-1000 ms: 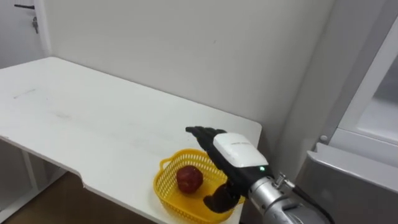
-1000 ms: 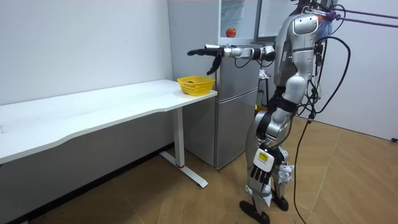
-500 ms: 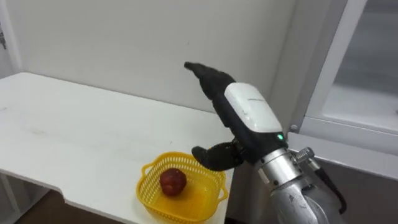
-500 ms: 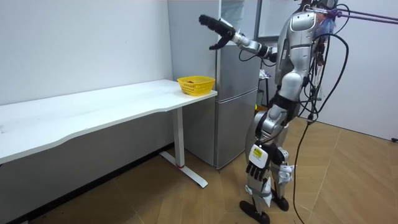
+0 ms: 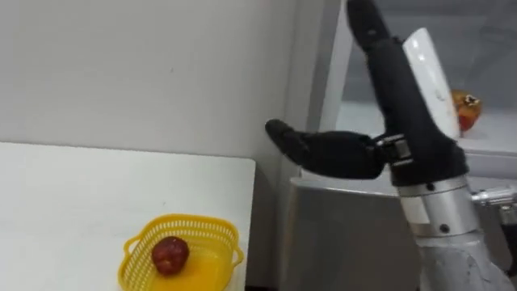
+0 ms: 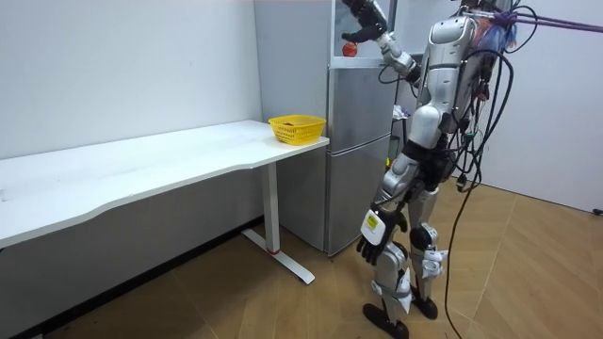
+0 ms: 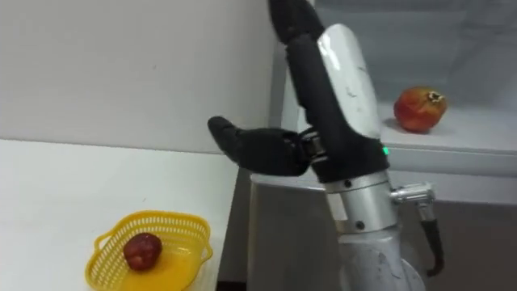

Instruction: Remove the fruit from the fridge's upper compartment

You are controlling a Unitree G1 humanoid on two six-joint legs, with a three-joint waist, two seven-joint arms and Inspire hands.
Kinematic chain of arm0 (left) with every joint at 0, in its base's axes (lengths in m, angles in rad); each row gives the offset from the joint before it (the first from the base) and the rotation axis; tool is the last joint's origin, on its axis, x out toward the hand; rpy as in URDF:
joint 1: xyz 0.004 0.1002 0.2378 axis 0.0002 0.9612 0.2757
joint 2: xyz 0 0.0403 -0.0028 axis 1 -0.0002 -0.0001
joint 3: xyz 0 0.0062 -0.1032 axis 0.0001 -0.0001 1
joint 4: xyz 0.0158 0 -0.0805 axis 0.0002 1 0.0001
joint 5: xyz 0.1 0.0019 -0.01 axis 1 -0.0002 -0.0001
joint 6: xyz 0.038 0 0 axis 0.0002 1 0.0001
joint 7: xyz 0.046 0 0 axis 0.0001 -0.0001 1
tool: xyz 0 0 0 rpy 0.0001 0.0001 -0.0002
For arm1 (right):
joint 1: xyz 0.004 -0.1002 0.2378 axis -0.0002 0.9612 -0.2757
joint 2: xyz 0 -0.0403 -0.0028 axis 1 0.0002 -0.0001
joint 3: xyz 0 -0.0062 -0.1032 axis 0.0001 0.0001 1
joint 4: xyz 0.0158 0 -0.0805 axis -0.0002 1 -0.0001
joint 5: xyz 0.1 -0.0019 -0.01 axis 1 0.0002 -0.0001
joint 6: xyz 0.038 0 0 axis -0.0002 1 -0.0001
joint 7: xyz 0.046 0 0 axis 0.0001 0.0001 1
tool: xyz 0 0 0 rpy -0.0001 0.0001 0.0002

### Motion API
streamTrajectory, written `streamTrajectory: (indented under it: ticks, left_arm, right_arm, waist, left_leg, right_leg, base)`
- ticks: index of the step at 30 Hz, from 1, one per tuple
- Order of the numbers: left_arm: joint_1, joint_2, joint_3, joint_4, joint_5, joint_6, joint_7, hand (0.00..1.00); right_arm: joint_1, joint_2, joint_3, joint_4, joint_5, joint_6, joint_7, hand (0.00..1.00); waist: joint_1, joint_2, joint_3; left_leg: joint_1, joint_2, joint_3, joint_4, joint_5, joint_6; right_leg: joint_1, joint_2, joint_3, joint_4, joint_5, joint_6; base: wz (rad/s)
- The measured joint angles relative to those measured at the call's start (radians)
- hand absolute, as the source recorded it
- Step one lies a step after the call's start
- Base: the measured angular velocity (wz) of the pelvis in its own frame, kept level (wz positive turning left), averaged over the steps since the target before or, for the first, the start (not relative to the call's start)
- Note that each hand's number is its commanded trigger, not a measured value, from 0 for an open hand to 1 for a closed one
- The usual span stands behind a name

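Red-orange and round, the pomegranate (image 7: 419, 108) was seen lying on the pale shelf (image 7: 477, 129) of the upper compartment of the fridge (image 6: 358, 141), whose door stood open. It was gripped by neither hand.

The right hand (image 7: 311, 97) was held high in front of that compartment, with its arm coming up from 5 o'clock in the eye views. Its fingers were stretched out straight toward 12 o'clock and its thumb was spread wide toward 9 o'clock, so the hand was fully open and nothing was held in it. In the right eye view the pomegranate was found at 3 o'clock of the hand, near it but apart from it.

At 7 o'clock of the hand, a yellow basket (image 7: 194, 242) was set on the white table (image 7: 48, 202), near the corner beside the fridge. One dark red fruit (image 7: 142, 250) was lying in it. A plain white wall (image 7: 121, 65) was seen behind the table.

In the room view the robot was seen standing upright before the fridge, off the table's end. The left hand (image 6: 374, 237) was hung low beside the thigh, and it was fully open.
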Motion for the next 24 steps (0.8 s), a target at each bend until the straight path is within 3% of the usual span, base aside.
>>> streamTrajectory:
  ticks: [6, 13, 18, 24]
  left_arm:
    - [0.01, -0.003, 0.015, 0.0, -0.004, -0.004, 0.0, 0.0]
    - [0.036, -0.002, 0.044, 0.001, -0.036, -0.005, 0.001, 0.0]
    - [0.038, -0.002, 0.047, 0.021, -0.035, -0.004, 0.0, 0.0]
    - [0.044, -0.002, 0.086, 0.019, -0.035, 0.0, -0.016, 0.0]
  right_arm:
    - [0.044, -0.025, -0.086, -0.026, -0.006, -0.014, -0.094, 0.0]
    - [0.088, -0.037, -0.191, -0.022, 0.035, -0.021, -0.184, 0.0]
    - [0.094, -0.04, -0.242, -0.019, 0.12, -0.019, -0.189, 0.0]
    - [0.091, -0.085, -0.278, 0.059, 0.263, -0.005, -0.13, 0.0]
  waist:
    - [-0.032, -0.001, -0.0005]
    - [-0.078, -0.022, -0.0046]
    - [-0.087, -0.032, 0.0002]
    - [-0.099, -0.044, 0.0004]
  left_leg:
    - [0.021, 0.004, 0.028, -0.017, 0.0, -0.001]
    - [0.023, 0.004, 0.027, -0.026, 0.001, -0.001]
    - [0.023, 0.004, 0.027, -0.028, 0.0, -0.001]
    - [0.015, 0.004, 0.028, -0.025, -0.001, -0.001]
  right_leg:
    - [-0.002, 0.004, 0.034, 0.002, 0.001, 0.0]
    - [-0.004, 0.005, 0.037, -0.001, 0.001, 0.0]
    - [-0.005, 0.006, 0.037, -0.003, 0.001, 0.0]
    - [-0.009, 0.005, 0.034, -0.003, 0.001, 0.0]
  base:
    - [-0.15]
    - [0.0]
    - [0.0]
    - [0.01]
